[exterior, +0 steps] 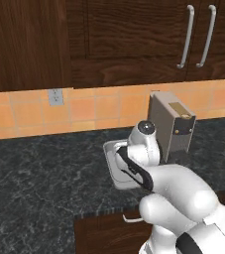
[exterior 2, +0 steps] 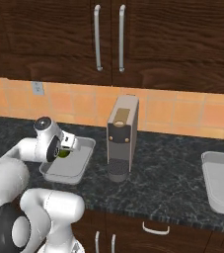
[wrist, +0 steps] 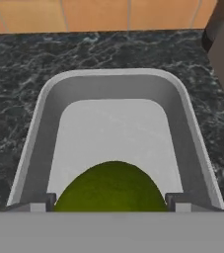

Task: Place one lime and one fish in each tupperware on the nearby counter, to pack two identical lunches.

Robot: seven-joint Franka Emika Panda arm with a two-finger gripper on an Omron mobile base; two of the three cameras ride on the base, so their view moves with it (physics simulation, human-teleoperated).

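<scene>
— Lime (wrist: 112, 187)?
— Between the jaws, low over the tub (wrist: 44, 128), above its near end. Seen green under the gripper (exterior 2: 64, 152) from the right base view too.
— Jaws clamped on it or let go?
— Spread wide, one tip (wrist: 34, 202) either side of the fruit. Hard to tell contact from a wide grip; looks like a hold on the lime, or just at release.
— Tub's spot?
— On the dark surface (exterior 2: 172, 173), toward the back edge by the tiled wall, left of the coffee machine (exterior 2: 121, 138). Long axis running straight away from the hand, toward the wall. Bare floor inside, no fish visible.
— Key relation for the coming move?
— Lime directly under the hand and inside the tub's rim, so probably only a drop and a straight lift out. Slight risk: rolling along the long axis toward the far wall of the tub.
— Second tub?
— Pale container (exterior 2: 222, 183) at the right edge of the surface, well apart from this one.
</scene>
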